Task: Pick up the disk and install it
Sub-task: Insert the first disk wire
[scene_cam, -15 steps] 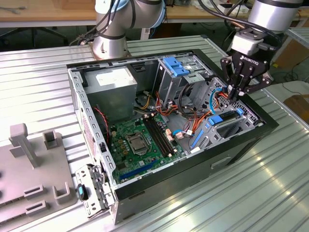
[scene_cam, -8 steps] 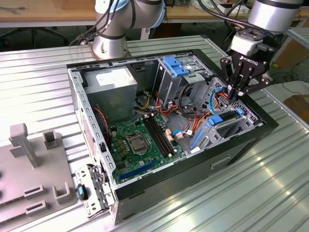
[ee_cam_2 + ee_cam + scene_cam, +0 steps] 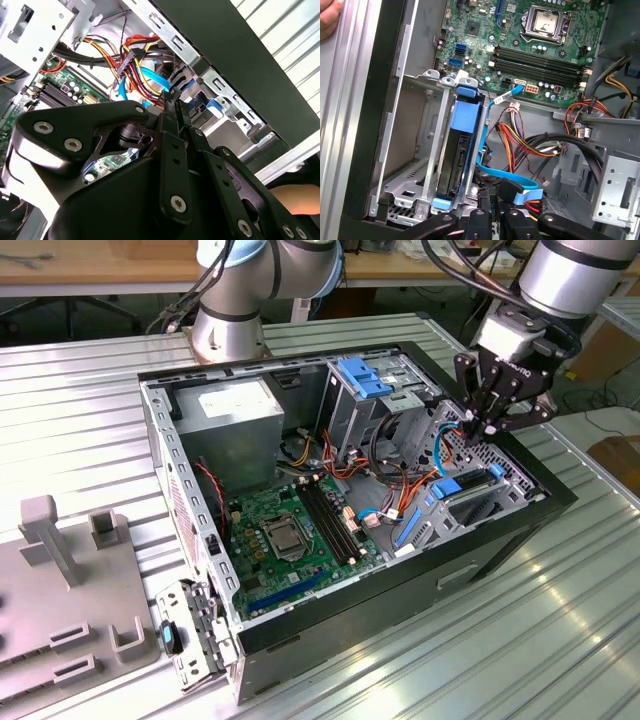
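End effector [image 3: 496, 216] clenched, fingertips together, hanging inside open computer case [image 3: 480, 550], just beside disk [image 3: 461, 150]. Disk stands on edge in metal bay [image 3: 434, 145] along case wall, blue rails showing. Blue cable [image 3: 495, 172] adjacent.

Bright even light, glare on table [image 3: 80, 410]

**Disk bay half hidden, gripper lost among the wiring**

In the first wrist view the disk [image 3: 454, 165] stands edge-on, showing a dark strip between blue rails. The metal bracket [image 3: 431, 165] hides its broad faces, and its near end shows clear to the left of the gripper [image 3: 494, 212]. A hand [image 3: 327, 17] is cut off by the picture's edge. In the exterior view, at three o'clock of the computer case [image 3: 400, 585], cables [image 3: 440, 455] hide what the gripper meets. In the second wrist view, a pale shape [image 3: 295, 197] behind the gripper's body is perhaps a hand.
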Robot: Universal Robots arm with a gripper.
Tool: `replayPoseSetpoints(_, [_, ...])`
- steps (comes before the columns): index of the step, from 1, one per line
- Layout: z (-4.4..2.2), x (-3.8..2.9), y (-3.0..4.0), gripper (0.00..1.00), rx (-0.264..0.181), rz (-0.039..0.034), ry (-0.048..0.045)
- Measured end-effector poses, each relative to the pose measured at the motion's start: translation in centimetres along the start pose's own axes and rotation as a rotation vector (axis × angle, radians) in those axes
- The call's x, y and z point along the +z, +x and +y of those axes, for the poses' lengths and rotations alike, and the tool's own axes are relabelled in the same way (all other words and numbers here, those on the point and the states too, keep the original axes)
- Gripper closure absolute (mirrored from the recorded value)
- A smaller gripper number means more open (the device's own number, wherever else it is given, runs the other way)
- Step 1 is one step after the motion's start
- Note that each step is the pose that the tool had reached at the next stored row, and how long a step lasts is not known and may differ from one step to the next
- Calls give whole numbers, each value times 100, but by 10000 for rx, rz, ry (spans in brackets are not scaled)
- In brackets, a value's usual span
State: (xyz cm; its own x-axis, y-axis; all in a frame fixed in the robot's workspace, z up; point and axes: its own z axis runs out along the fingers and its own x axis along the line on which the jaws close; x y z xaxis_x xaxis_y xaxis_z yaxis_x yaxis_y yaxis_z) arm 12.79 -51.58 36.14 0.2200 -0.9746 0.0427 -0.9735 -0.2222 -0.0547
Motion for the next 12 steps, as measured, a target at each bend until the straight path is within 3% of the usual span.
replayPoseSetpoints(8, [8,6,33,84,190,16,11])
replayPoseSetpoints(12, [10,14,42,84,554,35,-5])
